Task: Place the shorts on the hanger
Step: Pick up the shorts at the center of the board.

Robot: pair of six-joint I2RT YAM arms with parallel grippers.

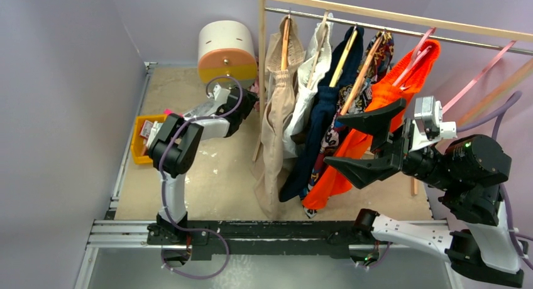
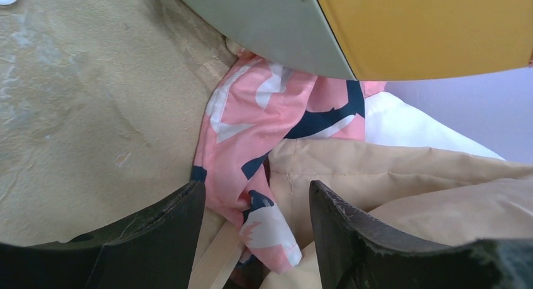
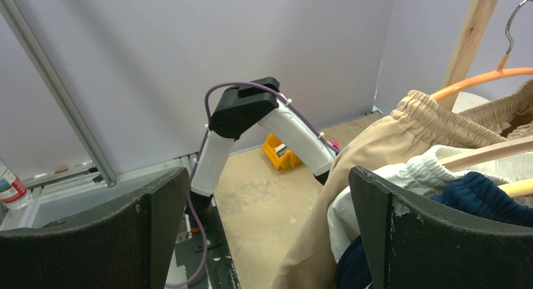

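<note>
The pink shorts (image 2: 251, 132) with the navy-and-white print lie crumpled on the table, partly under a round drum (image 2: 427, 25) and against beige fabric (image 2: 390, 176). My left gripper (image 2: 258, 220) is open, its fingers standing either side of a fold of the shorts without pinching it. In the top view that left gripper (image 1: 242, 107) reaches to the foot of the drum. The empty pink hanger (image 1: 481, 75) hangs on the rail at the far right. My right gripper (image 1: 358, 141) is wide open and empty, in front of the hanging clothes.
A wooden rack's rail (image 1: 390, 25) carries beige (image 1: 276, 113), white, navy, patterned and orange (image 1: 377, 113) garments on hangers. The white, orange and yellow drum (image 1: 227, 50) stands at the back. A yellow bin (image 1: 146, 138) sits at the left edge.
</note>
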